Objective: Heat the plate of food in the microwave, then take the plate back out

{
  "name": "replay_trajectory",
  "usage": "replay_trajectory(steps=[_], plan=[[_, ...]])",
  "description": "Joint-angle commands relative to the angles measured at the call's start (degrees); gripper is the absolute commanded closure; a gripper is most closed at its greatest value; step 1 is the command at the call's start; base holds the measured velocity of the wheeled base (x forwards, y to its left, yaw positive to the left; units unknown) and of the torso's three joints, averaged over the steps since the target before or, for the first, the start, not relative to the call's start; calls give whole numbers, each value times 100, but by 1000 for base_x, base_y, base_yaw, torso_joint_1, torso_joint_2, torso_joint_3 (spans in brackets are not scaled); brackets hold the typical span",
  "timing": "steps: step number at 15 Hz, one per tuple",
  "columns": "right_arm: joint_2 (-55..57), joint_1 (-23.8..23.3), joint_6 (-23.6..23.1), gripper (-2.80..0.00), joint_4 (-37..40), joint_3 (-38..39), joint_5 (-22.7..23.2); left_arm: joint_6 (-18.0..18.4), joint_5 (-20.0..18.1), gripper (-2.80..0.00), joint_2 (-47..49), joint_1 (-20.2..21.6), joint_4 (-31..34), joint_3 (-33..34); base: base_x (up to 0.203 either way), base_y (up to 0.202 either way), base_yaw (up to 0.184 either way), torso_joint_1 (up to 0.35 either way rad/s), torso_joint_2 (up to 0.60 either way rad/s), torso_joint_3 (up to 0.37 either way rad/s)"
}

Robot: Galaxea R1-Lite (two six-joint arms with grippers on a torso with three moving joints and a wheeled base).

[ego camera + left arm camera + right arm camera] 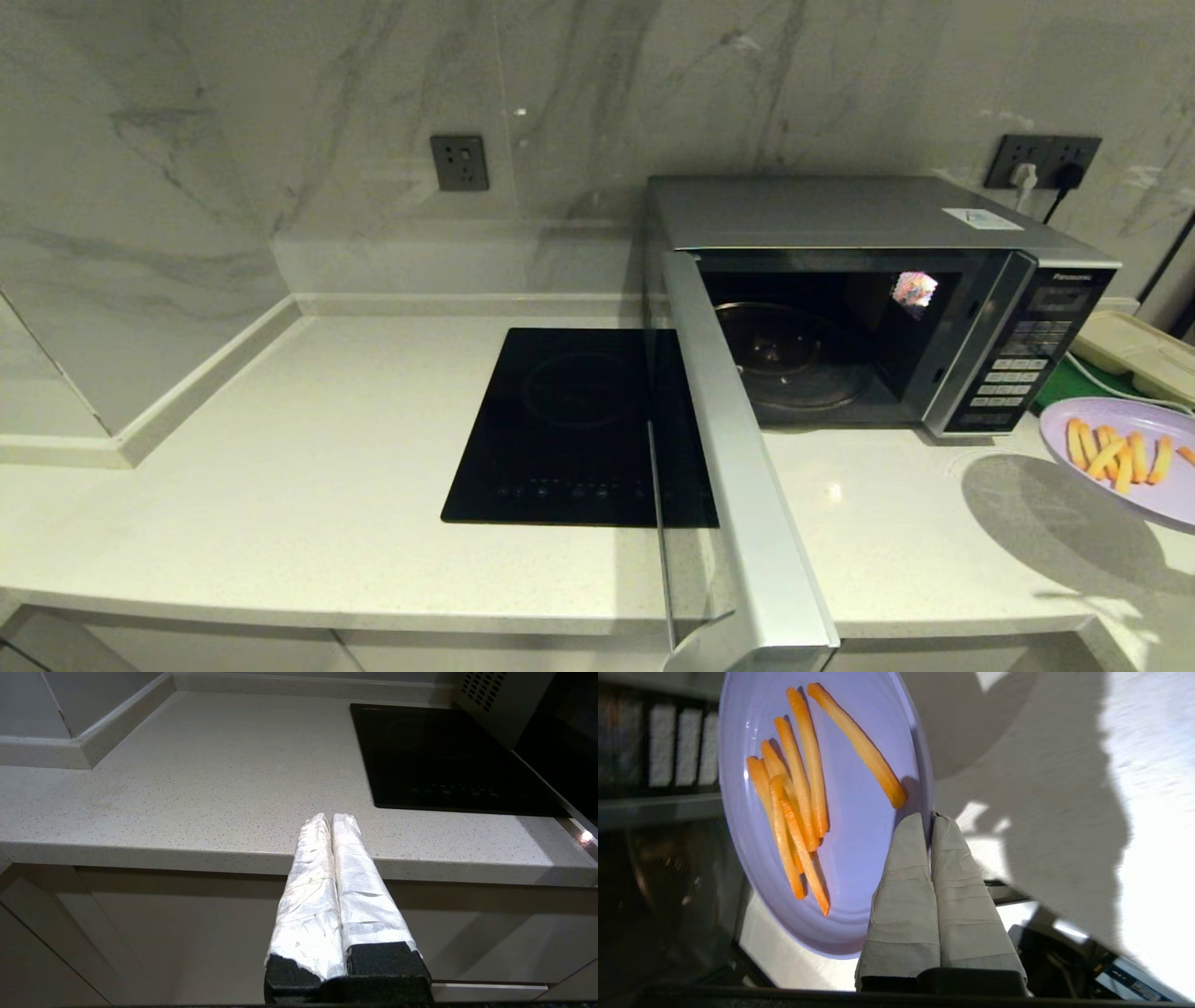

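The silver-grey microwave [868,224] stands at the back right of the counter with its door [747,504] swung wide open toward me; its glass turntable [794,355] is bare. The pale lilac plate of food [1134,457] with orange-yellow fries hangs above the counter at the right edge of the head view, right of the microwave's keypad. In the right wrist view my right gripper [930,817] is shut on the rim of the plate of food [859,826]. My left gripper [331,817] is shut on nothing, held low in front of the counter's front edge.
A black glass cooktop [574,425] lies flush in the counter left of the open door. A beige compartment tray [1134,353] and a green patch sit behind the plate. Wall sockets [1041,161] with plugs are behind the microwave. A raised ledge [187,383] runs along the counter's left.
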Motion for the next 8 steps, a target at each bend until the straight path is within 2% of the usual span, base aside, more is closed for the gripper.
replay_trajectory(steps=[1,3,5,7,8], plan=[[382,-577,-222,0,-16,1,189,-2,1,0,0,2,-2,1,0,0,0,0,0,0],[673,-979,-520,0,-32,-6,679,-2,1,0,0,2,-2,1,0,0,0,0,0,0],[1022,-1245,-683,0,-239,13,900,-2,1,0,0,2,-2,1,0,0,0,0,0,0],[1415,-1504,-874,0,-748,122,1125,-2,1,0,0,2,-2,1,0,0,0,0,0,0],[1547,-1676,-1111,0,-1025,307,1365,-2,1,0,0,2,-2,1,0,0,0,0,0,0]])
